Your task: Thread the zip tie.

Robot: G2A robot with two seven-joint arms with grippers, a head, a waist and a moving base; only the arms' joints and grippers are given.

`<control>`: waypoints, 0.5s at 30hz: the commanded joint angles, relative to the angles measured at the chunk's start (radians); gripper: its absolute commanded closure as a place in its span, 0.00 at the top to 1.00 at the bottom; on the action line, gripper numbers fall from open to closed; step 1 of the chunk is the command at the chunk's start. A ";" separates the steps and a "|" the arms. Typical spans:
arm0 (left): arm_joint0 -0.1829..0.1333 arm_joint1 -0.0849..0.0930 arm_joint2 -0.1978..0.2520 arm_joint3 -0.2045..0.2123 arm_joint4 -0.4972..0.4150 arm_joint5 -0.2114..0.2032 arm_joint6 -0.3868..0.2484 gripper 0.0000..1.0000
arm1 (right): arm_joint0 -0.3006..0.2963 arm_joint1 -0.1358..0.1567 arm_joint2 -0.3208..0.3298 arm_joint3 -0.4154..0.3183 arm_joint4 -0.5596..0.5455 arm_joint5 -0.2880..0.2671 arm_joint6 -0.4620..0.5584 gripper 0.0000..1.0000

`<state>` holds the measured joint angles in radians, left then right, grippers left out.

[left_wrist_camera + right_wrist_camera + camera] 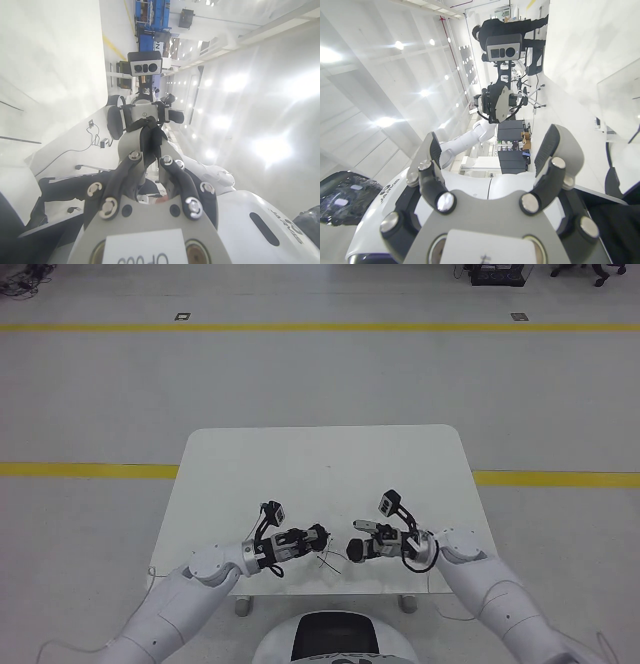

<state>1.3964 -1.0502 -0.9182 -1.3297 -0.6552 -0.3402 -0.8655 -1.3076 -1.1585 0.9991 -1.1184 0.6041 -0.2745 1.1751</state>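
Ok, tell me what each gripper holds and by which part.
Left gripper: shut on the black zip tie; which part cannot be told. Right gripper: open, holding nothing.

**Top camera.** Mounted on the robot above the arms. It faces down and forward onto the table (pixel 320 454) from well above, with floor beyond. It covers both arms at the near table edge.

**Left wrist camera** (pixel 272 510). Seated just behind the left gripper (pixel 150 135). It looks along the fingers at close range, straight toward the right gripper (pixel 146 116). The room appears rolled about a quarter turn.

**Right wrist camera** (pixel 145 67). Seated just behind the right gripper. It faces the opposite way, toward the left gripper, and is likewise rolled.

**Shared coverage.** Each wrist view takes in the other gripper and its camera. The top view takes in both grippers and both wrist cameras.
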 commanded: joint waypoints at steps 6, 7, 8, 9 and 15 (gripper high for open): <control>0.046 0.019 -0.088 -0.026 -0.004 0.000 -0.036 0.00 | -0.004 0.027 0.023 -0.124 -0.272 0.072 -0.134 1.00; 0.053 0.021 -0.098 -0.035 0.002 0.000 -0.042 0.00 | -0.014 0.031 0.025 -0.154 -0.314 0.071 -0.147 1.00; 0.057 0.023 -0.105 -0.041 0.008 0.000 -0.047 0.00 | -0.024 0.035 0.026 -0.176 -0.345 0.055 -0.144 1.00; 0.062 0.023 -0.111 -0.047 0.014 0.000 -0.051 0.00 | -0.036 0.040 0.032 -0.185 -0.380 0.044 -0.160 1.00; 0.078 0.019 -0.115 -0.080 0.027 0.000 -0.095 0.00 | -0.036 0.040 0.032 -0.185 -0.380 0.044 -0.160 1.00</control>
<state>1.4738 -1.0297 -1.0370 -1.4040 -0.6305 -0.3400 -0.9577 -1.3440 -1.1187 1.0313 -1.3037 0.2247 -0.2307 1.0152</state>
